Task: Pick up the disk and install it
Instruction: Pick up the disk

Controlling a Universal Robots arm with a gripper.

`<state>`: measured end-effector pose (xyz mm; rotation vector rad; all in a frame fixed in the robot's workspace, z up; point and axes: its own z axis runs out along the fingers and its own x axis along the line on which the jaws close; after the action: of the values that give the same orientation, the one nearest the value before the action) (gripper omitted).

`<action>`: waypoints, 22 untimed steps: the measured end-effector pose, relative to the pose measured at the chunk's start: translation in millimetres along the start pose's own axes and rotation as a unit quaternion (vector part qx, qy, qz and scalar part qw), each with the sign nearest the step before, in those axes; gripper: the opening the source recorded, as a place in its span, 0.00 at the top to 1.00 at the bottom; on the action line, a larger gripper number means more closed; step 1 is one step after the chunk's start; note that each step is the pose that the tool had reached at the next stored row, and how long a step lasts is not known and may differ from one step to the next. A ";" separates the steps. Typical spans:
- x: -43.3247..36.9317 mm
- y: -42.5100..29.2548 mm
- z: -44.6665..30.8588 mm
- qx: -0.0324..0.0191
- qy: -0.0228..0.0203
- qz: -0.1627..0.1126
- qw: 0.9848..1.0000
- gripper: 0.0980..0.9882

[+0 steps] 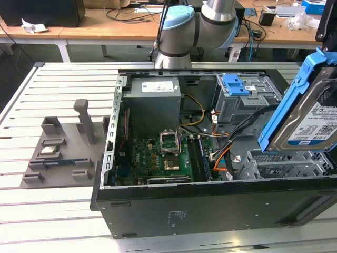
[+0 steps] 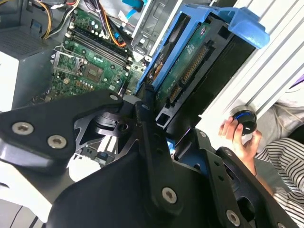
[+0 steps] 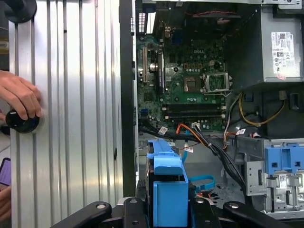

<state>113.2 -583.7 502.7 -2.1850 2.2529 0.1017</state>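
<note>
I count one disk (image 1: pixel 310 118), one open computer case (image 1: pixel 210 211), one motherboard (image 1: pixel 152 163) inside it, one grey power supply box (image 1: pixel 152 97), one lone blue drive bracket (image 1: pixel 235 84), one grey fixture plate (image 1: pixel 58 158), and one robot arm (image 1: pixel 195 26), my own.

We see the disk (image 1: pixel 308 138) as silver metal with a faint sheen, its label (image 1: pixel 322 121) white paper, framed by a smooth blue plastic caddy (image 1: pixel 288 97). The computer case (image 1: pixel 210 211) looks like matt black painted metal. The power-supply box (image 1: pixel 152 105) is dull grey sheet metal, and the table (image 1: pixel 52 216) is pale ribbed metal, softly glossy.
</note>
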 end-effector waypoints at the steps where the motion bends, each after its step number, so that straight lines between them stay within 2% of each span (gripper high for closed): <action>1: -0.1 -1.8 1.2 0.000 0.000 0.000 1.000 0.70; 10: -1.5 -12.4 6.8 0.000 0.001 0.000 1.000 0.70; 19: -3.4 -24.9 12.7 0.000 0.003 0.000 1.000 0.70; 22: -3.3 -25.9 18.9 0.000 0.005 0.000 1.000 0.70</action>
<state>138.3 -580.3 482.8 -2.1898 2.2587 0.0904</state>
